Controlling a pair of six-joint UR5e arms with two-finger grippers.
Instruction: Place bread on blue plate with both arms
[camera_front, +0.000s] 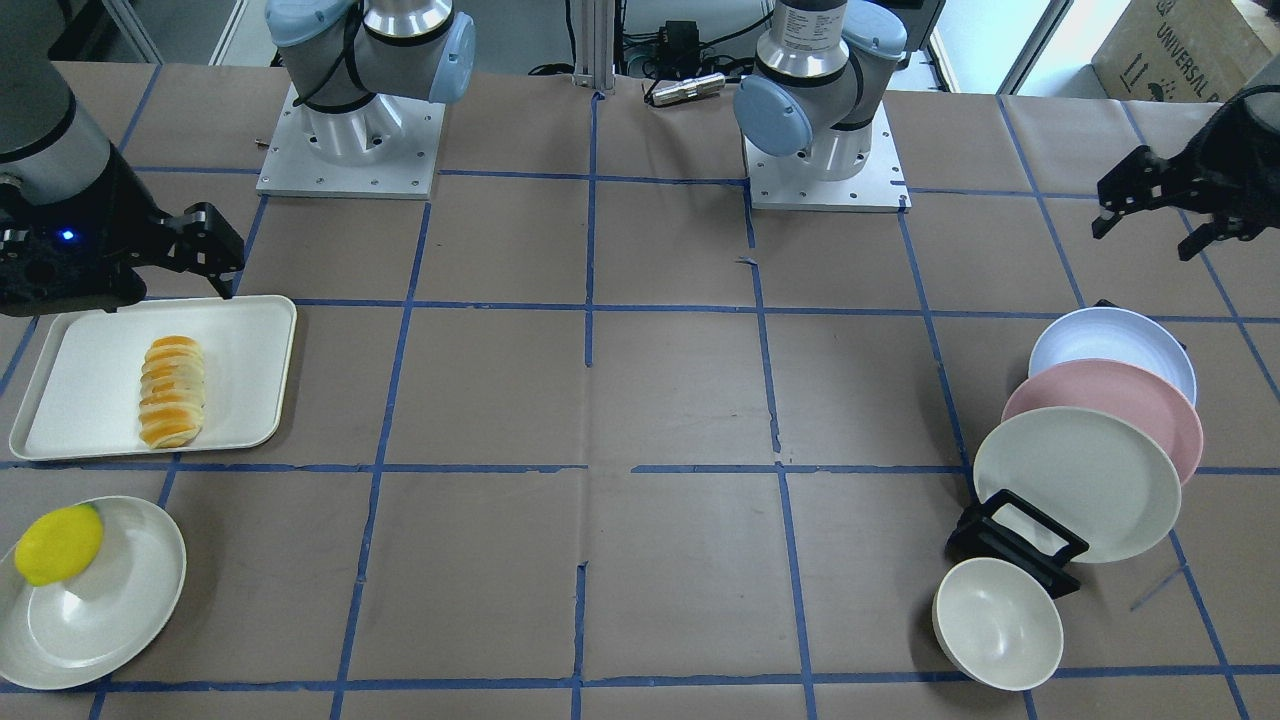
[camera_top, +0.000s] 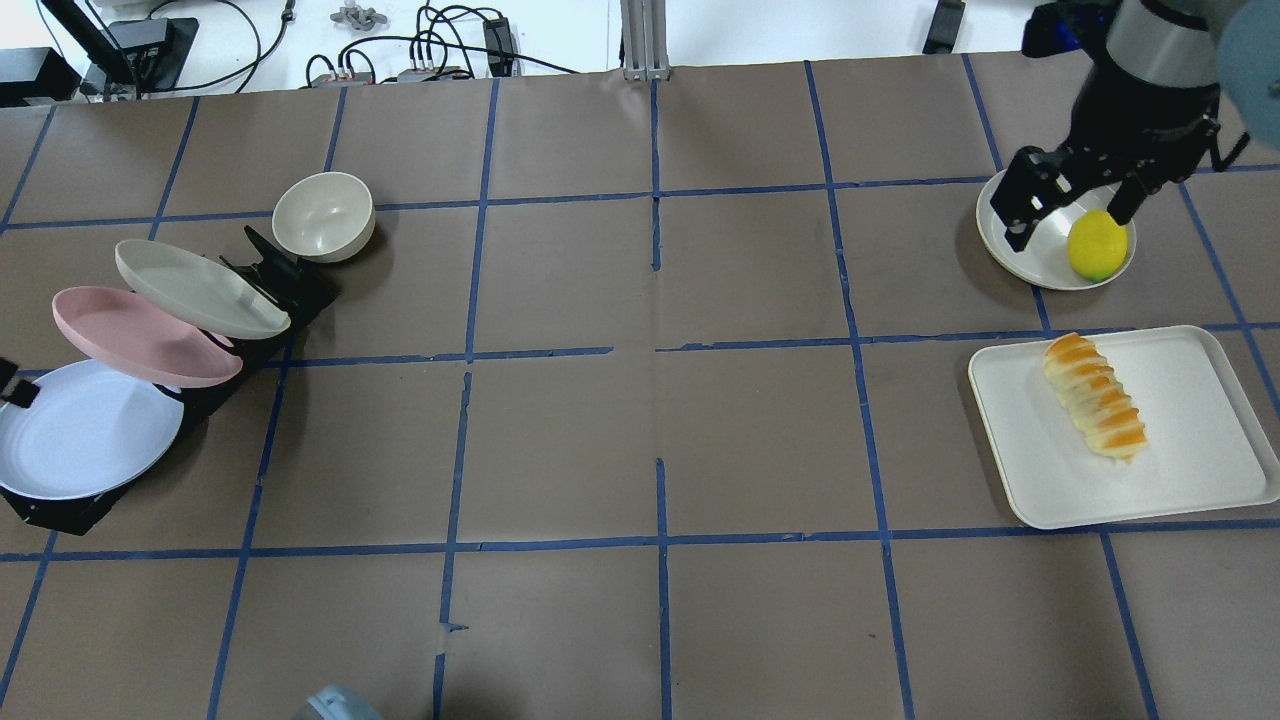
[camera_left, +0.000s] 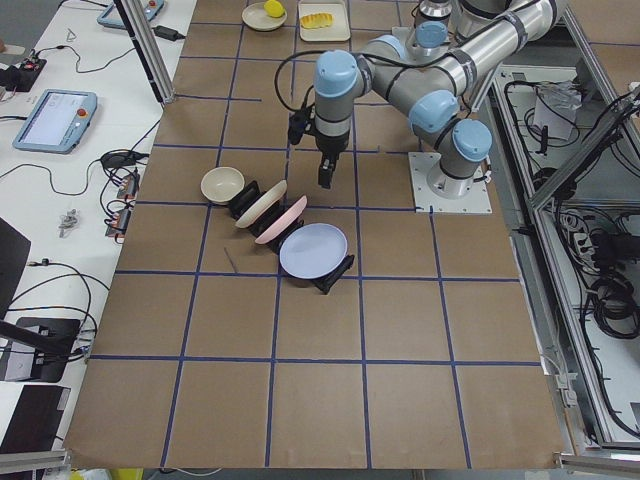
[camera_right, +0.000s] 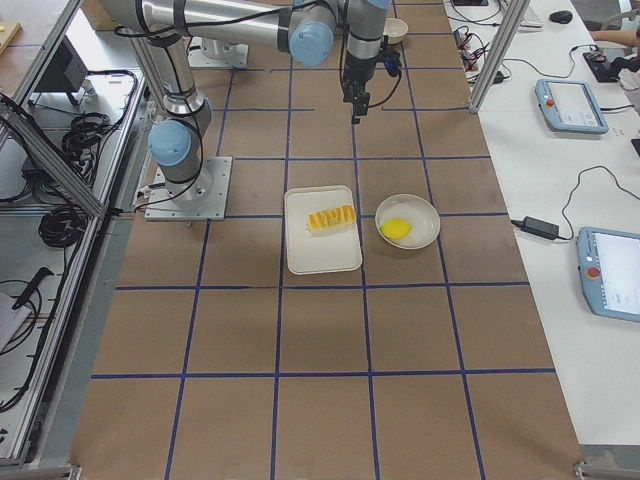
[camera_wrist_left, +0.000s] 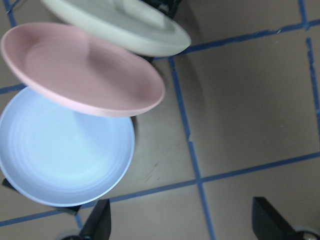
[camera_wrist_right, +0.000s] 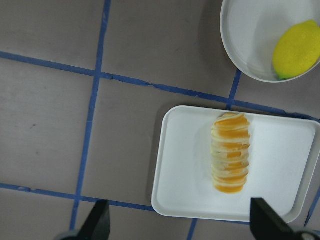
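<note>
The bread (camera_top: 1095, 395) is an orange and cream striped loaf lying on a white tray (camera_top: 1190, 480); it also shows in the front view (camera_front: 172, 390) and the right wrist view (camera_wrist_right: 230, 152). The blue plate (camera_top: 80, 430) leans in a black rack at the other end of the table, and shows in the front view (camera_front: 1110, 340) and the left wrist view (camera_wrist_left: 60, 155). My right gripper (camera_top: 1070, 215) is open and empty, high above the tray. My left gripper (camera_front: 1145, 235) is open and empty, in the air beside the blue plate.
A pink plate (camera_top: 140, 335) and a cream plate (camera_top: 195, 285) lean in the same black rack (camera_top: 285, 280), with a cream bowl (camera_top: 322, 215) beside it. A yellow lemon (camera_top: 1097, 245) sits on a cream plate (camera_top: 1020, 250) next to the tray. Blue tape lines grid the brown table.
</note>
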